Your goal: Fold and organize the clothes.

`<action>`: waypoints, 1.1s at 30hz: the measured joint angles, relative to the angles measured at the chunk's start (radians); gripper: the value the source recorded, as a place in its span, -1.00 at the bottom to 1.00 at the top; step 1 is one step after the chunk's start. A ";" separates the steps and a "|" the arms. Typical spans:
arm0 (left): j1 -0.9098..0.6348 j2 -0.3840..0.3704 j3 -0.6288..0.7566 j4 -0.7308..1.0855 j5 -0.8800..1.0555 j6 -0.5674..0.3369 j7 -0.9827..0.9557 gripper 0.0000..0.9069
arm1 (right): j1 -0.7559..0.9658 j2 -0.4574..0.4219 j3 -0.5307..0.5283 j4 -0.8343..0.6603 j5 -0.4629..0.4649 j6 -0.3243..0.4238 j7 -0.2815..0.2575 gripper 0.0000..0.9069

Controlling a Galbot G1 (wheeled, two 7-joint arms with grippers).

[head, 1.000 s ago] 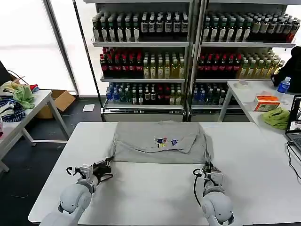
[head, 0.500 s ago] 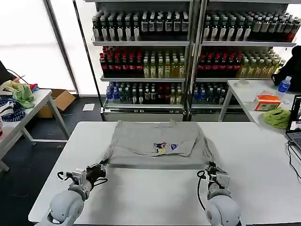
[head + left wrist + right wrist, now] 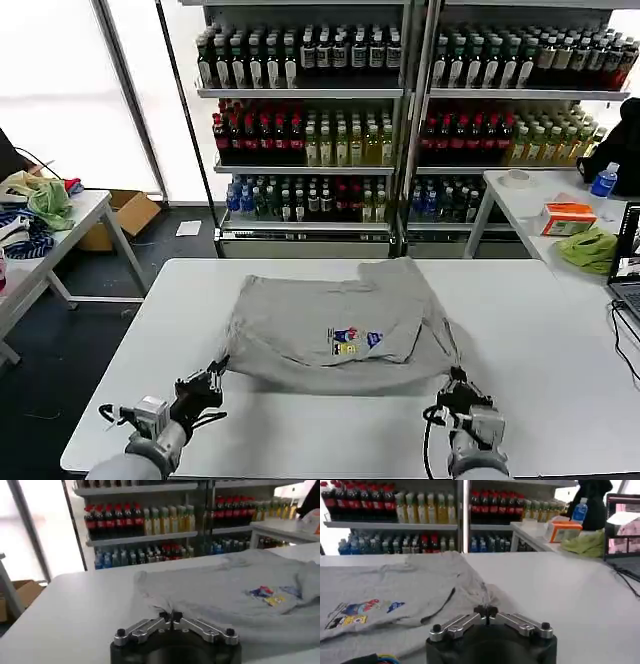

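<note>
Head view: the light grey cotton shirt with a multicoloured chest print [image 3: 335,325] lies mid-tabletop [image 3: 560,340], long axis side to side; left gripper [image 3: 207,380] and right gripper [image 3: 457,388], fingers closed, each pinch a corner toward the near edge.

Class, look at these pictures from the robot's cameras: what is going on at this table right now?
A two-armed robot is working on a light grey cotton shirt with a small multicoloured chest print, which lies spread on the white table. The left pincer is shut on the shirt's near left corner, and the right pincer is shut on its near right corner. Both sit well short of the table's near edge, with the cloth stretched between them. The shirt is not yet folded into a neat stack.
</note>
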 measured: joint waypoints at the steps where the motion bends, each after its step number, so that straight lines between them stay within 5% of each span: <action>1: 0.022 -0.004 -0.006 -0.013 0.006 -0.004 0.000 -1.00 | -0.015 -0.001 0.000 0.006 -0.004 0.002 0.003 -1.00; 27: 0.257 -0.062 -0.060 -0.088 0.092 -0.037 -0.005 -0.98 | -0.169 -0.034 0.003 0.001 -0.095 0.018 0.029 -0.98; 28: 0.262 -0.066 -0.060 -0.088 0.096 -0.038 -0.004 -0.89 | -0.168 -0.036 0.002 -0.001 -0.096 0.018 0.029 -0.76; 29: 0.267 -0.070 -0.060 -0.087 0.100 -0.040 -0.002 -0.47 | -0.167 -0.038 0.000 -0.004 -0.096 0.017 0.029 1.00; 31: 0.274 -0.078 -0.057 -0.086 0.107 -0.041 0.000 0.98 | -0.165 -0.042 -0.002 -0.005 -0.096 0.014 0.027 1.00; 33: 0.279 -0.086 -0.053 -0.089 0.110 -0.042 0.002 1.00 | -0.165 -0.045 -0.002 -0.005 -0.095 0.012 0.026 1.00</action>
